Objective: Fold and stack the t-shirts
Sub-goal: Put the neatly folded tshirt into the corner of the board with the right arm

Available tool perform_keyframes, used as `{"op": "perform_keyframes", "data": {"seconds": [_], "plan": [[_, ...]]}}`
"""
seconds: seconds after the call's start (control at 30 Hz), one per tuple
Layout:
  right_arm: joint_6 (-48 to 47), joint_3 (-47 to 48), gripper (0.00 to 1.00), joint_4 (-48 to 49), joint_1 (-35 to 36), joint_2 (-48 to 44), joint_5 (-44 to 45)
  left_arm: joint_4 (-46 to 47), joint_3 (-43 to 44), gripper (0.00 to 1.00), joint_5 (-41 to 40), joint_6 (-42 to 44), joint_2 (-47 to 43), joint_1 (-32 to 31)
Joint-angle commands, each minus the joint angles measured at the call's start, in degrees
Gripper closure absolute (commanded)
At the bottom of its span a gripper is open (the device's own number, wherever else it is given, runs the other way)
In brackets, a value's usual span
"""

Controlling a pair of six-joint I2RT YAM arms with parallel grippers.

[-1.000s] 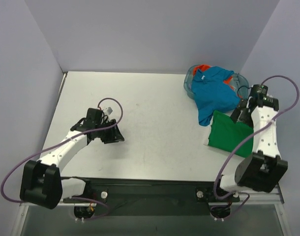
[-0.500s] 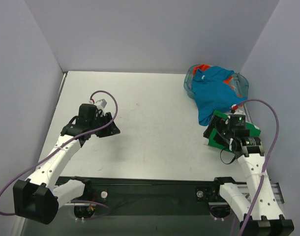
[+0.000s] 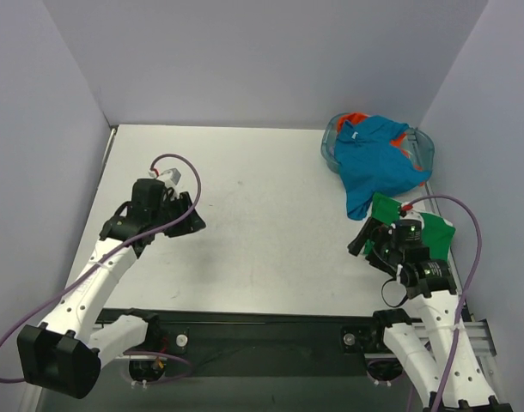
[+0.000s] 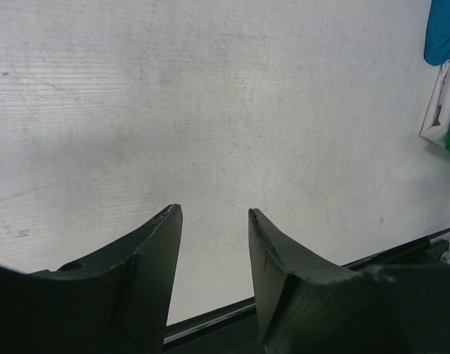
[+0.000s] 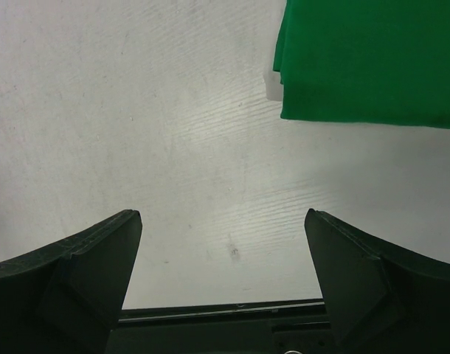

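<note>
**A:** How does the right gripper (image 5: pixel 221 221) stand?

**B:** Its jaws are spread wide with nothing between them. It hangs over bare table (image 3: pixel 271 215), just beside the near-left corner of the green t-shirt (image 5: pixel 365 59).

**A:** And the left gripper (image 4: pixel 214 214)?

**B:** A narrow gap between its fingers, holding nothing, well apart from the clothes.

**A:** What do the shirts look like?

**B:** The green one lies folded flat with straight edges, and a bit of white peeks out at its corner. Behind it, the turquoise t-shirt (image 3: pixel 374 167) is crumpled, white neck label up, and spills out of a clear tub (image 3: pixel 425 146) in the far right corner. A sliver of the orange-red t-shirt (image 3: pixel 356 118) shows beneath it.

**A:** The room?

**B:** A white, scuffed tabletop with plain pale walls (image 3: pixel 262 60) on three sides.
</note>
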Motion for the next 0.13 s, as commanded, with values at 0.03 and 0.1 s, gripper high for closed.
{"op": "perform_keyframes", "data": {"seconds": [0.03, 0.1], "plan": [[0.66, 3.7, 0.0, -2.24, 0.83, 0.91, 2.7, 0.94, 2.98, 0.48, 0.51, 1.55, -1.65, 0.28], [0.75, 4.93, 0.0, -2.94, 1.01, 0.65, 3.49, 0.33, 3.34, 0.48, 0.08, 2.78, -1.74, 0.28]]}}
